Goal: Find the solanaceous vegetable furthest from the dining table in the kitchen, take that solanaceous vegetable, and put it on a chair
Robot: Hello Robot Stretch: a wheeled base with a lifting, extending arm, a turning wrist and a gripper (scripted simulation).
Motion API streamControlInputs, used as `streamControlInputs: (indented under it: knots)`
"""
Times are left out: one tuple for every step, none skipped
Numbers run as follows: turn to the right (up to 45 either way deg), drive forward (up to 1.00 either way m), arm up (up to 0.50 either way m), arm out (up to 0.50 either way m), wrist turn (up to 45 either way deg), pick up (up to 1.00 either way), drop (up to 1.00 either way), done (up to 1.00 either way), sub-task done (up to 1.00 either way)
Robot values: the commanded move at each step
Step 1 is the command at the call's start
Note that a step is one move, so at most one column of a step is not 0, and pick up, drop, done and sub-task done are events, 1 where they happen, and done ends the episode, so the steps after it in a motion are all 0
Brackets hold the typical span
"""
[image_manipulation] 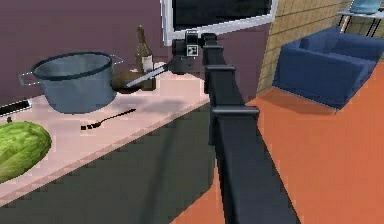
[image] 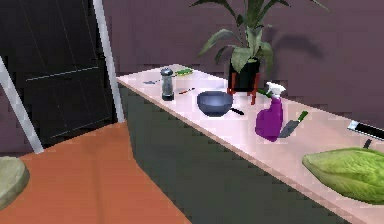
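The gripper (image_manipulation: 160,71) (I cannot tell if it holds anything) may topple the bottle (image_manipulation: 143,52) near its far end if swung.

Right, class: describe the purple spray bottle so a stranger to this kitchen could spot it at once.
Find the long pink counter beside the purple wall. Between the dark bowl and the big green leafy vegetable stands the spray bottle. It alone is bright purple, upright, with a pale trigger head.

light: even, soft | countertop (image: 235,135): brightly lit | walls (image: 330,50): dim, soft shadows
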Motion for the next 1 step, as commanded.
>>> streamControlInputs:
  knots:
    - [0.0,0.00,0.00,0.00,-45.0,0.00,0.00,0.00,0.00]
